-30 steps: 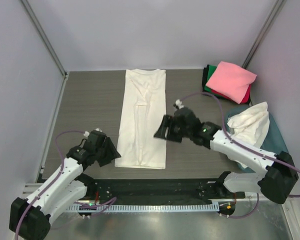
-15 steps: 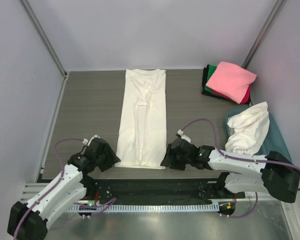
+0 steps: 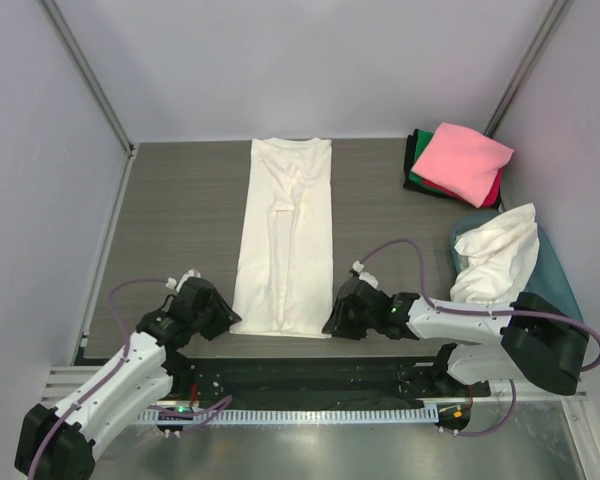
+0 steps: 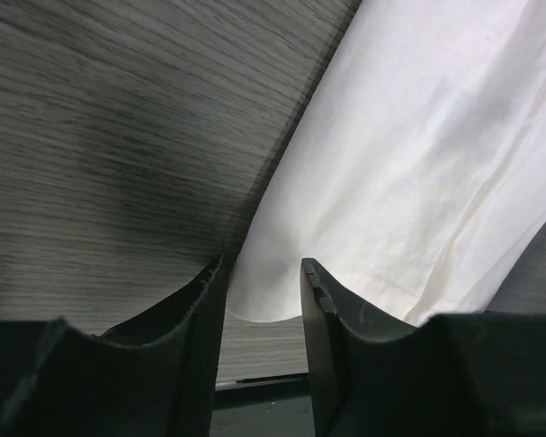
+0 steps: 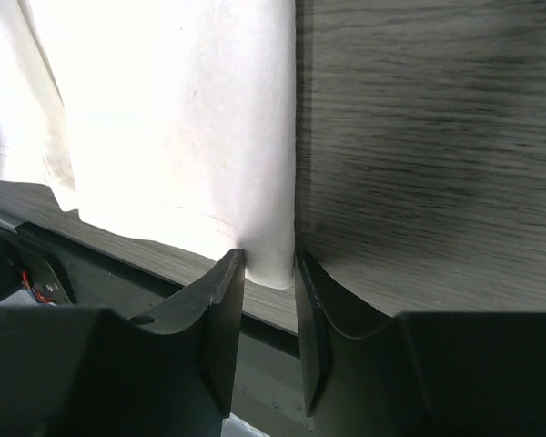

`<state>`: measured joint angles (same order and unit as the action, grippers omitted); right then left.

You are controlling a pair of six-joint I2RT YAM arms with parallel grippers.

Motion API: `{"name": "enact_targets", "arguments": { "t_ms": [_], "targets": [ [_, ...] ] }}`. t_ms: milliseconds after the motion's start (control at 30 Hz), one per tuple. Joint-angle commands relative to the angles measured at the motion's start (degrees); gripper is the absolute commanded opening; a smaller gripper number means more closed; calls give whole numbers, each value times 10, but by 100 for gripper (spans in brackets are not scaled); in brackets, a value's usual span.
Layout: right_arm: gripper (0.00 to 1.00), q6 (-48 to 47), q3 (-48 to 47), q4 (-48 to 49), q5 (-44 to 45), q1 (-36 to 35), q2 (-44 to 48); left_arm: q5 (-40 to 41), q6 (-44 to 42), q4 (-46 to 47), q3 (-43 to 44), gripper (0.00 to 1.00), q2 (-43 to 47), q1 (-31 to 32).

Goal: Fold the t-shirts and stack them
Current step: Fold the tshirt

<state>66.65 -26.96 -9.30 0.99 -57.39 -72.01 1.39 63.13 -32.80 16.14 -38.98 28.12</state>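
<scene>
Moved since a second ago: right gripper [image 3: 332,322], down from the middle of the long shirt's right edge to its lower right corner; left gripper [image 3: 226,320], slightly lower, at the lower left corner. Cloth unchanged.

- Table [image 3: 180,220]: dark grey wood grain, fills the middle of the overhead view.
- Cream-white t-shirt [image 3: 285,240]: folded lengthwise into a flat strip running from top centre to the near edge.
- Teal tub [image 3: 552,285]: right edge of the frame, largely covered by a crumpled cream-white garment [image 3: 495,255] heaped in it and standing above its rim.
- Stack, upper right corner: folded pink t-shirt [image 3: 465,160] on top, with only the edges of a green t-shirt [image 3: 418,180], a black t-shirt [image 3: 411,150] and a red t-shirt [image 3: 493,192] showing. Any print is hidden.

Overhead only: tub, stack and the strip's full length. Both sets of fingertips are hidden under the wrists.

Wrist views only:
- Left jaws are moderately apart, one finger [image 4: 205,319] on bare table and the other over cloth. The rounded hem corner lies flat in the gap, ungripped.
- Right jaws are narrower, astride the other hem corner, with a finger [image 5: 226,309] over cloth. The corner lies flat, with table showing below it and nothing pinched.

Each wrist view cuts off the rest of the shirt at its upper frame edge.
</scene>
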Motion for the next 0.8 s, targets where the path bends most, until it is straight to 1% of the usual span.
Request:
{"name": "enact_targets", "arguments": {
  "t_ms": [0,67,100,167,200,267,300,367,400,533,700,733,767],
  "targets": [
    [34,5,16,4,21,-4,-1,-1,5,15,-14,38,4,4],
    [33,6,19,6,21,-4,0,-2,3,13,-16,35,7,4],
    [32,6,22,7,22,-4,-1,-2,2,12,-17,30,8,4],
    [30,7,24,10,22,-4,1,-7,5,11,-19,27,10,4],
    [27,8,29,14,20,-4,3,-11,5,11,-21,22,11,4],
    [24,9,31,16,23,-4,9,-11,6,11,-23,17,16,6],
    [15,8,33,17,23,-4,13,-11,8,11,-25,10,19,7],
    [3,6,34,18,23,-4,25,-11,13,11,-26,3,28,11],
    [1,4,36,14,20,-4,31,-30,20,10,-24,0,30,15],
    [1,2,36,-33,22,-4,66,-31,44,0,-8,0,44,46],
    [1,0,36,-84,23,-4,141,-18,74,-26,24,0,55,86],
    [1,-1,31,-91,25,-4,149,-18,74,-31,35,0,53,92],
    [1,-4,18,-105,34,-4,155,1,71,-45,59,0,51,93]
  ]
}}
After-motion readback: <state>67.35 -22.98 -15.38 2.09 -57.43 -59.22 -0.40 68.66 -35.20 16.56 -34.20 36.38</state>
